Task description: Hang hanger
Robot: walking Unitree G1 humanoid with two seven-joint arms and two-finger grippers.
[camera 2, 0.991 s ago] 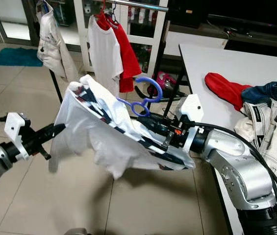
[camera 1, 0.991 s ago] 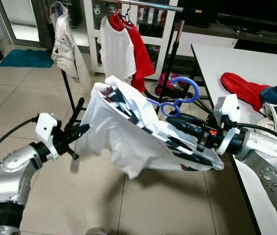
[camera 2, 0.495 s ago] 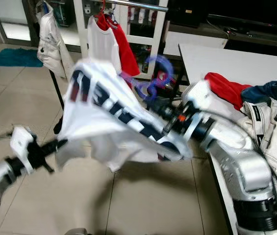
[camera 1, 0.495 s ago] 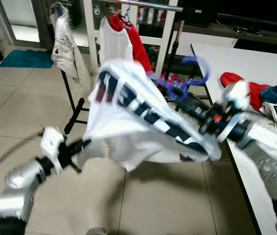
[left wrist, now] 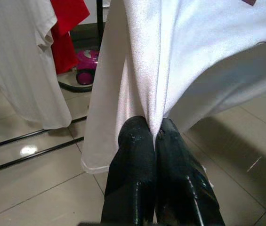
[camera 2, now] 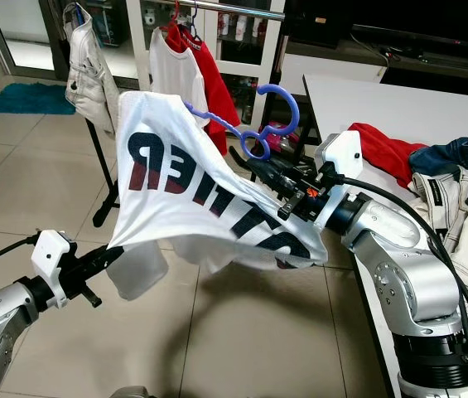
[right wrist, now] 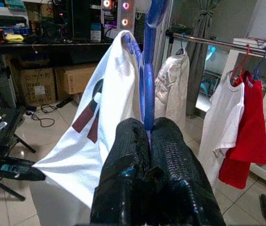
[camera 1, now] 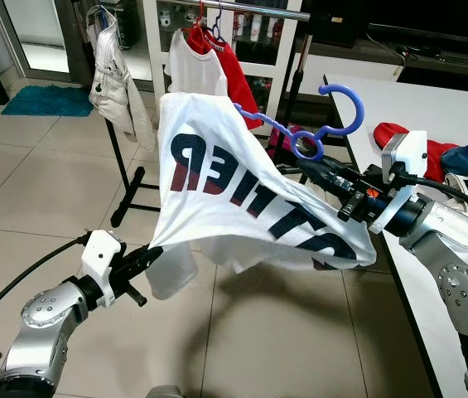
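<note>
A blue plastic hanger (camera 1: 320, 131) carries a white T-shirt (camera 1: 217, 199) with dark lettering, spread out in the air before me. My right gripper (camera 1: 304, 166) is shut on the hanger (right wrist: 147, 70) just below its hook, right of the shirt. My left gripper (camera 1: 152, 253) is low on the left, shut on the shirt's lower hem (left wrist: 142, 94), pulling the cloth taut. Behind stands the clothes rail (camera 1: 250, 8), with a white shirt (camera 1: 192, 79) and a red shirt (camera 1: 238, 79) hanging from it.
A white table (camera 1: 399, 108) on the right holds a red garment (camera 1: 441, 153), jeans and light clothes (camera 2: 465, 207). A pale jacket (camera 1: 118, 70) hangs at the rail's left end. The rail's black stand (camera 1: 130, 178) rests on the tiled floor.
My right gripper has lifted the hanger higher and turned it more upright. The shirt now hangs flatter with its lettering facing me. My left gripper has dropped lower, still holding the hem.
</note>
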